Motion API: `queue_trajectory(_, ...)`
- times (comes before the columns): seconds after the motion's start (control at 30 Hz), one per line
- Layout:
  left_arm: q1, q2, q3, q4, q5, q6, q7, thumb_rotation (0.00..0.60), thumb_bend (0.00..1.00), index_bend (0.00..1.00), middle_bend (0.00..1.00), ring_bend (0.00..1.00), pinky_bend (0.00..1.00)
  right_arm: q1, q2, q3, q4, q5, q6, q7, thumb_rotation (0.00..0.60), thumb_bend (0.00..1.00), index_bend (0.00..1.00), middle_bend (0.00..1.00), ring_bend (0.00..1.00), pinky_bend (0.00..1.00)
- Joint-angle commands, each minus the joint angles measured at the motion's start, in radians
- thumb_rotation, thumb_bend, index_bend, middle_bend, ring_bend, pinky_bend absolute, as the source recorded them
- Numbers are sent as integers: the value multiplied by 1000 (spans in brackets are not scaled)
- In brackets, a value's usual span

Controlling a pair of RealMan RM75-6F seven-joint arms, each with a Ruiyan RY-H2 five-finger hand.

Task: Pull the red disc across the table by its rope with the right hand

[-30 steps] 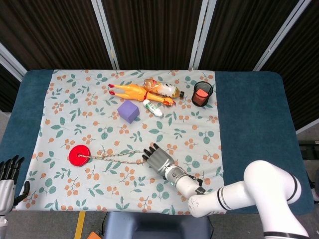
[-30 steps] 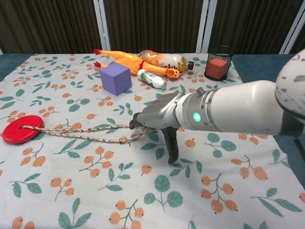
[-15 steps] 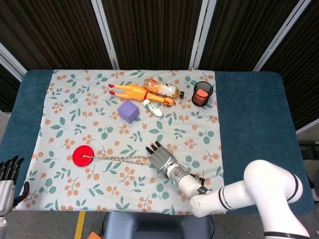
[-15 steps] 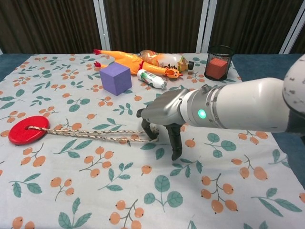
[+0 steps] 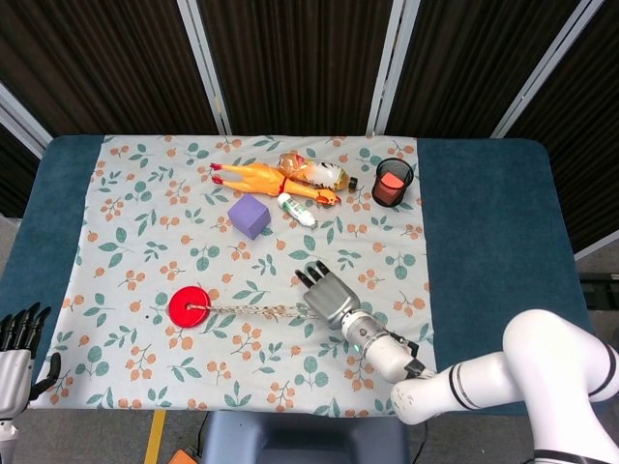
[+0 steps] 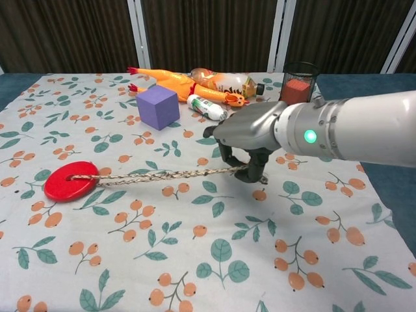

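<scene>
The red disc (image 5: 191,306) (image 6: 71,181) lies flat on the floral cloth, left of centre near the front. Its braided rope (image 5: 256,310) (image 6: 162,175) runs taut to the right from the disc's hole. My right hand (image 5: 328,296) (image 6: 250,135) grips the rope's far end, fingers curled down over it just above the cloth. My left hand (image 5: 16,353) hangs off the table's front left corner with its fingers apart and nothing in it; the chest view does not show it.
At the back stand a purple cube (image 5: 250,217) (image 6: 157,106), a rubber chicken (image 5: 263,178) (image 6: 175,82), a small bottle (image 5: 297,210) (image 6: 208,108), a plastic bottle (image 5: 319,174), and a black mesh cup (image 5: 393,183) (image 6: 298,84) holding something red. Blue table (image 5: 503,232) lies bare right of the cloth.
My right hand has moved to the right with the rope, which has drawn taut. The red disc has slid right across the cloth behind it.
</scene>
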Motion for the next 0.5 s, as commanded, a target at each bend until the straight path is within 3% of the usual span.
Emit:
queue_trajectory(0.03, 0, 1, 1, -1, 2, 1, -3, 600, 527, 0, 23, 0, 23, -43, 35, -32, -35, -52, 50, 16, 600, 859, 1000, 179, 0, 0)
queue_trajectory(0.27, -1, -1, 9, -2, 14, -2, -2, 600, 526, 0, 23, 0, 23, -213, 187, -123, -76, -208, 175, 148, 600, 888, 1000, 186, 0, 0)
queue_trajectory(0.5, -13, -11, 10, -8, 26, -11, 7, 600, 527, 0, 23, 0, 23, -419, 321, -152, 49, -317, 216, 446, 600, 889, 1000, 186, 0, 0)
